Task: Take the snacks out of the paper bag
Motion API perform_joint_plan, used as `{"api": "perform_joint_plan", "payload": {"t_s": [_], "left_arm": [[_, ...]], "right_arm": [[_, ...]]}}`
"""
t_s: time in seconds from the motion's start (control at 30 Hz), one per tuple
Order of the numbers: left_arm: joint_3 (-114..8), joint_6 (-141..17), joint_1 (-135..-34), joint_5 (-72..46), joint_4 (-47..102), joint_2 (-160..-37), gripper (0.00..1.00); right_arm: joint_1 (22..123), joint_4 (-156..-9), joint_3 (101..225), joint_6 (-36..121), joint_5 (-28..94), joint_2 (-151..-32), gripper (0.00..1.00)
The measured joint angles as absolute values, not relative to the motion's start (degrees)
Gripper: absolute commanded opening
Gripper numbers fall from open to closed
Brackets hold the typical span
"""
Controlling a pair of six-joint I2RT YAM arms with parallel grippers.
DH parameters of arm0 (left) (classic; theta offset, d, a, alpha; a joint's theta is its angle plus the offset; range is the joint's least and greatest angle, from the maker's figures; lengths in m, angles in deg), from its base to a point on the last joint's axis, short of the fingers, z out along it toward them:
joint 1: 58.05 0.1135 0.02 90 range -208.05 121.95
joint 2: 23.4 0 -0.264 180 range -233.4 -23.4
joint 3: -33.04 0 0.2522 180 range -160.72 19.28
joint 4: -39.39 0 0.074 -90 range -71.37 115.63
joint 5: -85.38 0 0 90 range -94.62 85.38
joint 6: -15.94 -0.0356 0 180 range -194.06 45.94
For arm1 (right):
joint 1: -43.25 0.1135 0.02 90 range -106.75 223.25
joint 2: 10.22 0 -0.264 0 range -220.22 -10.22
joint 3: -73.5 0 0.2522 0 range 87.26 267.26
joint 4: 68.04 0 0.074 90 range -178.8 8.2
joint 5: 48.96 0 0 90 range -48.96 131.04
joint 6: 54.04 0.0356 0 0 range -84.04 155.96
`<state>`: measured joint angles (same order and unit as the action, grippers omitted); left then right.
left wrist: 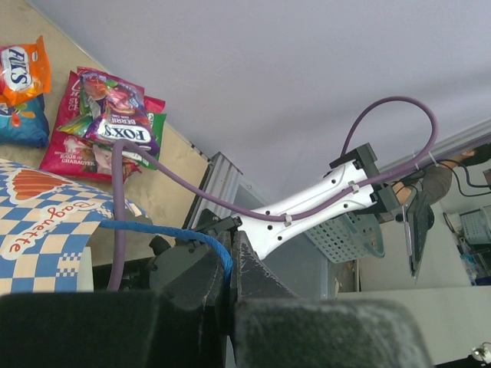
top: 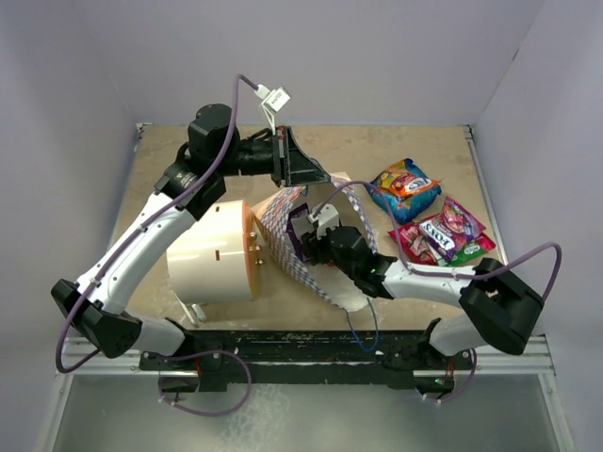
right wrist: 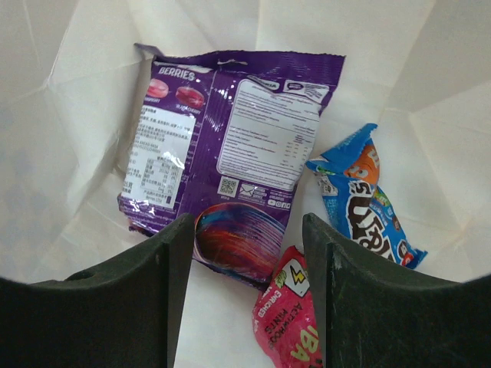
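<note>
The paper bag (top: pixel 283 240) lies open at mid-table, checkered blue and white outside (left wrist: pixel 46 230). My left gripper (left wrist: pixel 230 244) is shut on its blue cord handle (left wrist: pixel 165 231) and holds it up behind the bag (top: pixel 316 174). My right gripper (right wrist: pixel 247 230) is open and reaches into the bag's white inside (top: pixel 306 235). In front of its fingers lie three snacks: a purple packet (right wrist: pixel 230 146), a blue packet (right wrist: pixel 367 207) and a red packet (right wrist: pixel 291 326) close by the right finger. Neither finger touches them. Outside, an orange packet lying on a blue packet (top: pixel 405 188) and a pink, red and green pile (top: pixel 443 235) rest on the table.
A big white cylinder with a tan face (top: pixel 212 250) lies against the bag's left side. Grey walls close the table at the back and sides. A purple cable (left wrist: pixel 119 215) runs across the left wrist view. A grey basket (left wrist: pixel 353 234) sits off the table.
</note>
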<state>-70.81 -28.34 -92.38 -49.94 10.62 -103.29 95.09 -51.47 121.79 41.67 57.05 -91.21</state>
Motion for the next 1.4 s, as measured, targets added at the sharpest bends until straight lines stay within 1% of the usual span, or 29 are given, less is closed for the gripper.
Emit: {"api": "perform_joint_plan", "payload": {"t_s": [0.23, 0.4, 0.53, 0.57, 0.6, 0.63, 0.73, 0.93, 1.03, 1.07, 1.13, 1.27, 1.33, 1.4], "left_arm": [[-69.85, -27.93, -92.7, -48.69, 11.6, -103.29, 0.0], [-68.91, -27.9, -92.7, -47.9, 11.43, -103.29, 0.0], [-68.88, -27.64, -92.7, -47.79, 11.8, -103.29, 0.0], [-68.88, -27.56, -92.7, -47.77, 11.78, -103.29, 0.0], [-68.88, -27.51, -92.7, -47.75, 11.8, -103.29, 0.0], [-68.88, -27.47, -92.7, -47.71, 11.8, -103.29, 0.0], [-68.88, -27.07, -92.7, -47.6, 11.76, -103.29, 0.0], [-68.82, -26.79, -92.7, -47.27, 11.78, -103.29, 0.0], [-68.53, -26.64, -92.75, -47.18, 11.82, -103.29, 0.0], [-68.36, -26.64, -92.75, -47.09, 11.84, -103.29, 0.0], [-67.99, -26.64, -92.75, -46.92, 11.84, -103.29, 0.0], [-67.16, -26.59, -92.83, -46.72, 12.39, -103.29, 0.0], [-66.94, -26.57, -92.9, -46.61, 12.39, -103.29, 0.0], [-66.94, -26.59, -92.94, -46.53, 12.52, -103.29, 0.0]], "right_arm": [[98.85, -56.11, 122.53, 44.34, 59.56, -87.02, 0.48], [99.72, -56.5, 122.4, 47.18, 59.43, -83.02, 0.49], [99.72, -55.84, 122.4, 50.72, 59.59, -86.38, 0.5], [99.72, -55.58, 122.42, 51.42, 59.56, -88.07, 0.51], [99.72, -55.38, 122.42, 52.05, 59.56, -89.51, 0.55], [99.72, -55.19, 122.51, 52.71, 59.56, -91.15, 0.62], [99.72, -54.27, 123.03, 54.68, 59.67, -94.8, 0.7], [99.72, -51.32, 123.67, 57.36, 59.59, -97.81, 0.78], [99.72, -50.82, 125.0, 58.74, 59.63, -100.11, 0.79], [99.72, -50.84, 125.48, 59.2, 59.63, -101.05, 0.78], [99.72, -51.01, 126.62, 60.1, 59.76, -103.26, 0.72], [99.72, -51.49, 129.02, 61.01, 59.96, -106.73, 0.57], [99.83, -51.41, 129.57, 61.34, 59.78, -107.28, 0.47], [99.87, -51.25, 129.59, 61.45, 59.54, -107.32, 0.41]]}}
